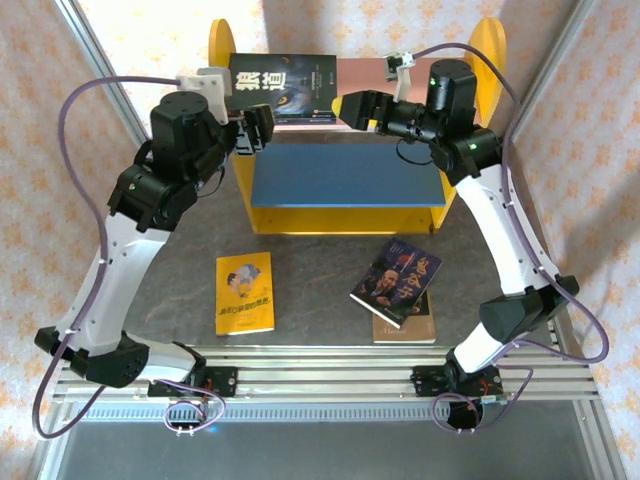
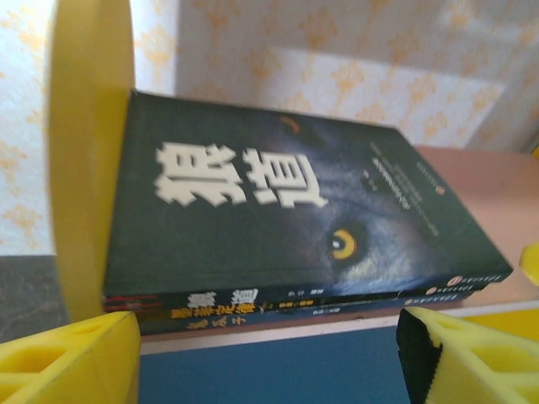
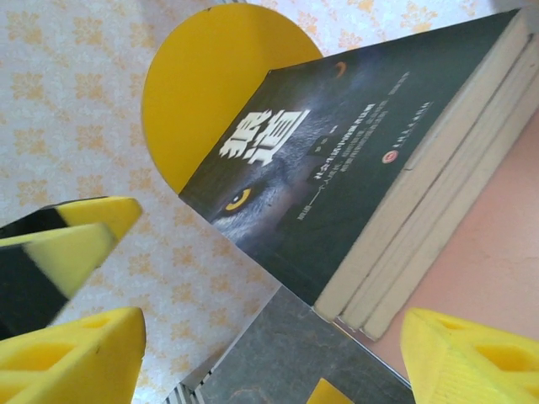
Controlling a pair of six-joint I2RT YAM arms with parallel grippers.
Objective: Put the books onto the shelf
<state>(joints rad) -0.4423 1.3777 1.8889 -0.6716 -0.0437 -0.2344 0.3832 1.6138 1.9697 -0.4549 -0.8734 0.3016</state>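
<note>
Left claw (image 1: 260, 130) open; grey table (image 1: 320, 265), seemingly floral walls (image 1: 150, 40).

**Around the work: counter, cloth and frame**

A dark grey mottled counter (image 1: 310, 270) lies in the middle of the scene. Pale cloth (image 1: 30, 80) printed with small orange flowers hangs behind the counter and along both its sides. Two slanted metal posts stand at the counter's far corners, one on the left (image 1: 105, 70) and one on the right (image 1: 552, 60). Silver grooved rails (image 1: 320, 385) run along the counter's near edge, and a dark flat panel (image 1: 320, 450) lies just beyond them, nearest the camera.
</note>
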